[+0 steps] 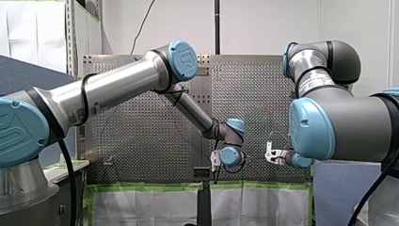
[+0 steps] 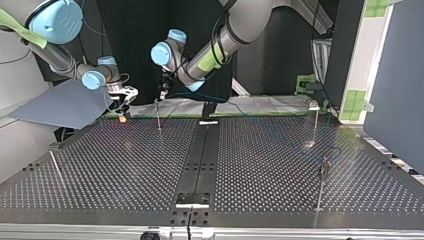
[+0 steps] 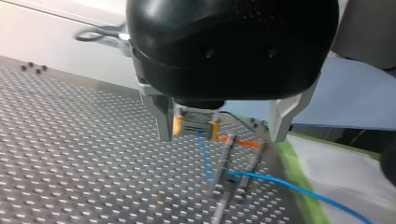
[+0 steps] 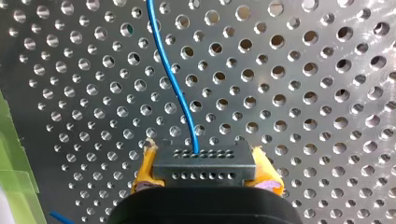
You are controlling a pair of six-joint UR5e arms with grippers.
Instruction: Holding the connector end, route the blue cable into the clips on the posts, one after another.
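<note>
Routing under way, I judge: my right hand (image 4: 205, 169) clamps the connector (image 4: 204, 163), my left hand (image 3: 222, 136) gapes. Next, lead the blue cable (image 4: 173, 79) into the post (image 2: 158, 116) at its four o'clock in the top view.

The thin blue cable (image 4: 166, 70) is curving over the counter (image 4: 303, 93) from a black, many-holed connector (image 4: 204, 163), clamped between my right hand (image 4: 204, 176)'s yellow pads (image 4: 144, 172). Slim clip posts (image 2: 158, 114) are standing upright.

The table (image 4: 303, 93) is perforated metal with a dull, brushed sheen. The blue cable (image 4: 164, 60) looks smooth, glossy plastic, the connector (image 4: 204, 165) matt dark plastic, and the green tape (image 4: 9, 161) matt and papery.
</note>
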